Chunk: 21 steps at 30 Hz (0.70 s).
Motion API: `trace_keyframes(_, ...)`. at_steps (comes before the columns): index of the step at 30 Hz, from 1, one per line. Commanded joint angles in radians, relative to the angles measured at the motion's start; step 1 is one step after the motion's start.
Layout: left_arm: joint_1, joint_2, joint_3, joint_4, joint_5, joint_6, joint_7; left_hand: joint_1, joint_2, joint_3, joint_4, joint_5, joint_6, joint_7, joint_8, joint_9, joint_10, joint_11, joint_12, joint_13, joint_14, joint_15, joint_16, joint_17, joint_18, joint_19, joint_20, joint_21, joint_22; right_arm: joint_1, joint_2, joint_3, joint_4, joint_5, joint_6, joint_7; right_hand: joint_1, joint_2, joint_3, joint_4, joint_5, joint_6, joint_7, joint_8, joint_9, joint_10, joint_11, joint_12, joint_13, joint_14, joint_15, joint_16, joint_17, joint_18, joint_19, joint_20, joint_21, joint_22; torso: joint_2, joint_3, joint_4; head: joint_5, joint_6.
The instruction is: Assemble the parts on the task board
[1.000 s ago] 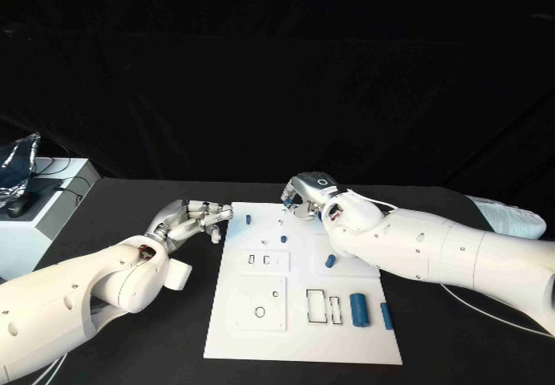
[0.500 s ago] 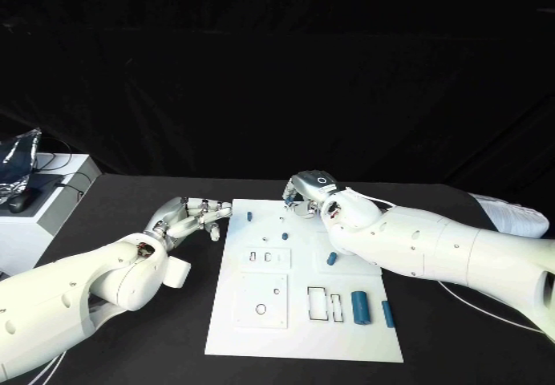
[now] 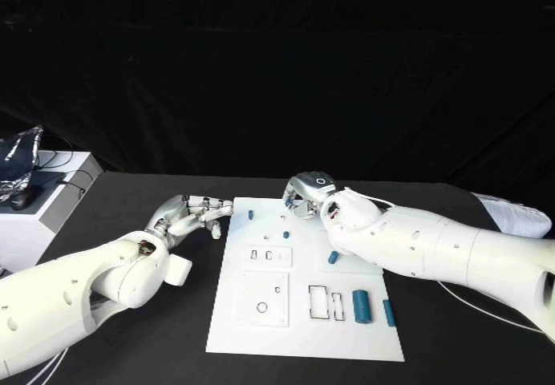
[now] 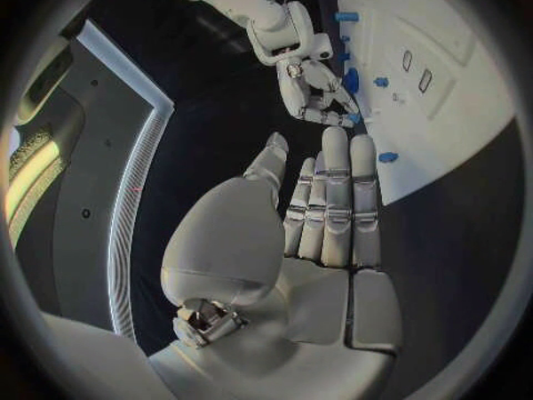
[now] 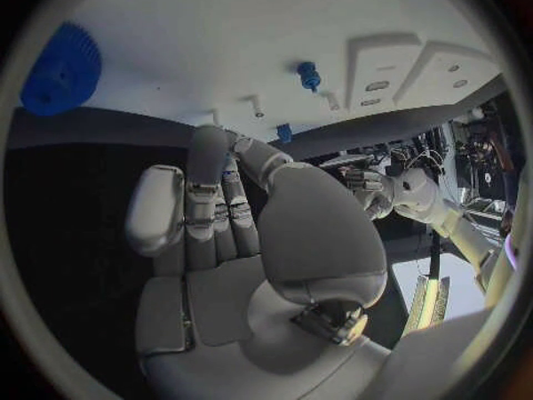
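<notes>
Left hand hovers empty, fingers extended, beside the task board [image 3: 303,337]; right hand [image 3: 305,195] pinches a small blue part at its far edge. Best to align the blue part [image 3: 285,235] carefully before releasing.

Task board mid-table, one hand at its far left corner, the other at its far edge

The task board [image 3: 303,289] lies on the table [image 3: 139,200]. The left hand [image 3: 191,215] sits just beside its far left corner, the right hand [image 3: 303,196] over its far edge. Two parts [image 3: 360,306] lie near the board's right edge, another [image 3: 332,257] behind them.
</notes>
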Motion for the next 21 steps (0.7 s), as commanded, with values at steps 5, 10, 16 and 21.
trace_keyframes(5,0.001,0.000,0.002,0.003,0.004,0.004,0.008,-0.001,0.011,0.000,-0.004,-0.001,-0.005,0.004,-0.002,0.001,-0.008,0.001,-0.001,0.001,-0.001,0.006,0.004,-0.001,0.013,0.000,0.006,0.005,0.001,-0.001,0.006,0.000,-0.006,-0.015,0.019,0.002,0.017,0.014,0.000,0.001,0.008,0.006,0.002,0.003,0.001,0.030,-0.029,0.004,0.002,0.003,-0.006,-0.005,-0.002,0.013,0.073,-0.004,-0.011,0.102,0.001,-0.0013,0.0001,0.001,0.000)
trace_keyframes(10,0.001,0.001,0.002,0.004,0.004,0.004,0.008,-0.001,0.011,0.000,-0.004,-0.001,-0.005,0.004,-0.002,0.001,-0.008,0.001,-0.001,0.001,-0.001,0.006,0.004,-0.001,0.013,0.000,0.006,0.005,0.001,-0.002,0.011,-0.001,-0.014,-0.015,0.023,0.002,0.017,0.013,-0.001,0.000,0.007,0.004,0.003,0.003,0.000,0.028,-0.028,0.004,0.002,0.002,-0.005,-0.007,-0.003,0.014,0.072,-0.004,-0.017,0.101,0.002,-0.0008,-0.0001,0.003,-0.002)
trace_keyframes(16,0.001,0.001,0.002,0.004,0.004,0.004,0.008,-0.001,0.011,0.000,-0.004,-0.001,-0.005,0.004,-0.002,0.001,-0.008,0.001,-0.001,0.001,-0.001,0.006,0.004,-0.001,0.013,0.000,0.006,0.005,0.001,-0.002,0.014,-0.001,-0.020,-0.015,0.023,0.000,0.017,0.011,-0.003,0.000,0.006,0.000,0.004,0.003,0.000,0.023,-0.026,0.004,0.002,0.002,-0.004,-0.010,-0.004,0.017,0.072,-0.002,-0.028,0.100,0.003,-0.0008,-0.0005,0.003,-0.004)
trace_keyframes(21,0.001,0.002,0.002,0.003,0.004,0.005,0.008,-0.001,0.011,0.000,-0.004,-0.001,-0.005,0.004,-0.002,0.001,-0.008,0.001,-0.001,0.001,-0.001,0.006,0.004,-0.001,0.013,0.000,0.006,0.005,0.001,-0.003,0.019,-0.002,-0.025,-0.014,0.027,0.002,0.015,0.005,-0.008,0.000,0.002,-0.004,0.006,0.003,-0.001,0.017,-0.024,0.004,0.002,0.002,-0.003,-0.016,-0.006,0.020,0.071,0.000,-0.042,0.097,0.002,-0.0011,-0.0002,0.004,-0.006)
